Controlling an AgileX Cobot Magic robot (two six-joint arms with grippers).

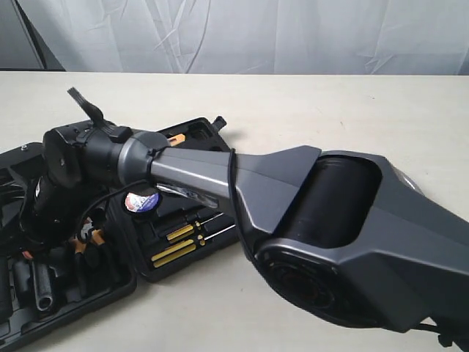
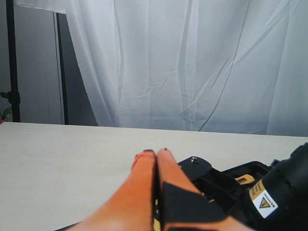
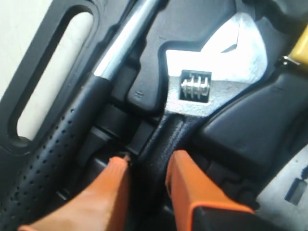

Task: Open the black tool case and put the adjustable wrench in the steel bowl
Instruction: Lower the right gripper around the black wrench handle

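Case: the black tool case (image 1: 192, 130) is lying open on the bench (image 1: 330, 103), on the left side of the exterior view.
Wrench: the adjustable wrench (image 3: 195, 103) is lying in its shaped hole inside the case. Only the right wrist view is showing it.
Right arm: the big grey right arm (image 1: 330, 213) is reaching across into the case. In the exterior view it is hiding its own gripper.
Right gripper: the right gripper (image 3: 150, 163) is closing, with one orange finger (image 3: 185, 178) on each side of the wrench's black handle. I cannot tell if the fingers are touching it.
Neighbour: a long tool (image 3: 72, 130) with a dotted black grip and a silver shaft is lying just beside the wrench.
Left gripper: only the left wrist view is showing the left gripper (image 2: 156, 153). Its orange tips are pressing together with nothing between them.
Background: a white curtain (image 2: 192, 62) is hanging behind the bench.
Exterior only: yellow-handled tools (image 1: 174, 253) are sitting in the case's right half.
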